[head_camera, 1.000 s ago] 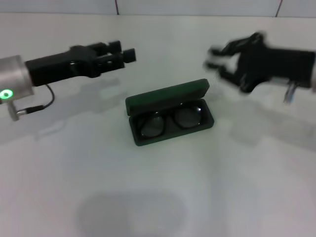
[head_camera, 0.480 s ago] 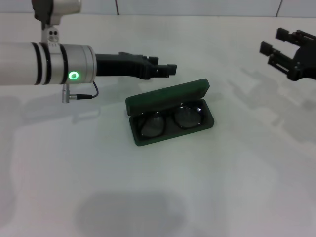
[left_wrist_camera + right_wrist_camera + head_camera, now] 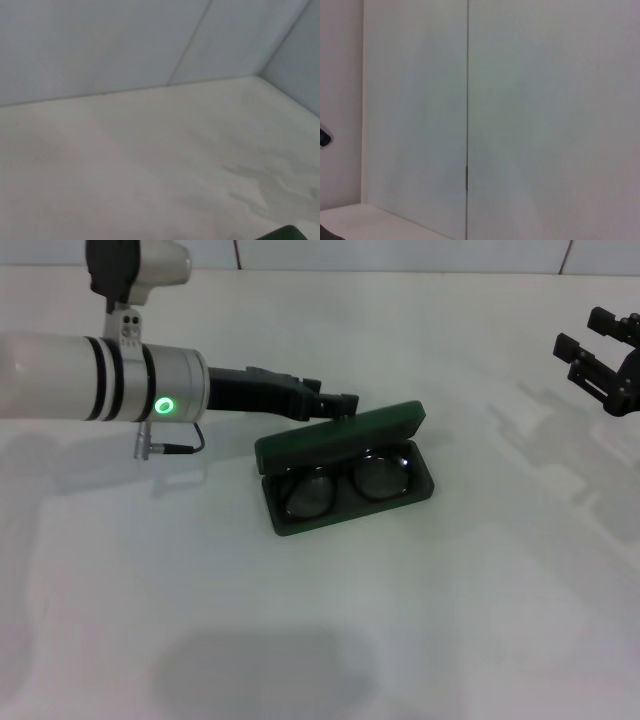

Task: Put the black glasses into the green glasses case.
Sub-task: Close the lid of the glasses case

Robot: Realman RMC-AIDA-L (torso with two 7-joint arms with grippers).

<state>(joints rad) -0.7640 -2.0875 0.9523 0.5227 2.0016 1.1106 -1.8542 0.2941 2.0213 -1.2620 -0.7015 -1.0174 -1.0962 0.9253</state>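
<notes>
The green glasses case (image 3: pixel 338 438) lies open in the middle of the white table, its lid standing up at the back. The black glasses (image 3: pixel 346 486) lie inside the case's tray, lenses facing up. My left gripper (image 3: pixel 343 402) reaches in from the left and sits just behind the lid's upper edge, close to or touching it. A corner of the green case (image 3: pixel 283 234) shows in the left wrist view. My right gripper (image 3: pixel 598 352) is open and empty, raised at the far right, well away from the case.
The white table (image 3: pixel 420 620) spreads around the case. A pale panelled wall (image 3: pixel 520 100) stands behind it. My left forearm (image 3: pixel 100 380) crosses over the table's left side.
My left gripper has swung in from the left and come down to the back of the case lid. My right gripper has pulled away to the far right. The case and glasses have not moved.
</notes>
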